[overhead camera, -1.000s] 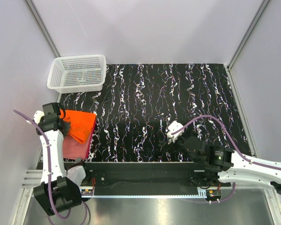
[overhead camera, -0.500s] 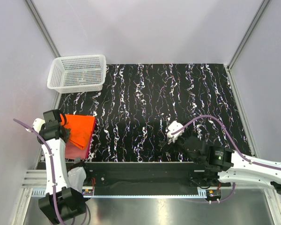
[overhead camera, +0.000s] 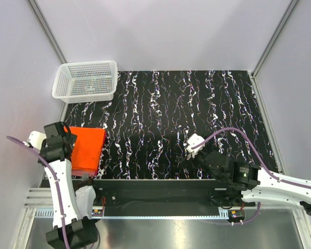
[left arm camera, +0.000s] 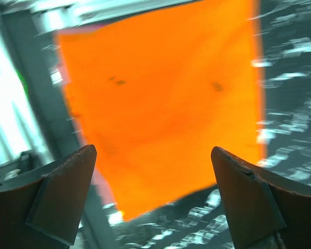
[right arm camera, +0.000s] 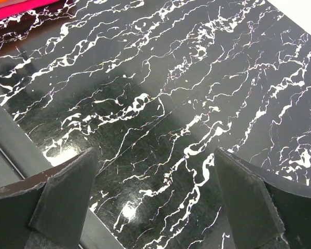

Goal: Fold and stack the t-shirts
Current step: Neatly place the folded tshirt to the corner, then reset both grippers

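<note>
Near-left corner: left gripper (overhead camera: 59,142) was held over the orange t-shirt (overhead camera: 87,149), jaws spread, nothing pinched between them. In the left wrist view the orange t-shirt (left arm camera: 160,104) was seen folded into a flat rectangle, and a thin pink sliver, taken to be the pink-red t-shirt (left arm camera: 100,179), was exposed under its near edge. The pink-red one was otherwise covered, so its fold could not be checked. Step was judged to be the tail of stacking: orange laid on pink-red, cloth let go. Next move was judged to call for a straight lift clear of the pile without a finger being dragged across the top layer; a light squaring nudge might be needed if the edges were found offset. Near-right: right gripper (overhead camera: 194,145) was parked well above the marbled table (overhead camera: 171,104), jaws spread, nothing held, well apart from the stack. Main risk was judged to be the stack's spot, right at the table's left edge under the left arm, where a snag could pull it off. Far-left corner: white mesh basket (overhead camera: 85,80) was well apart from the shirts, not in the way.
</note>
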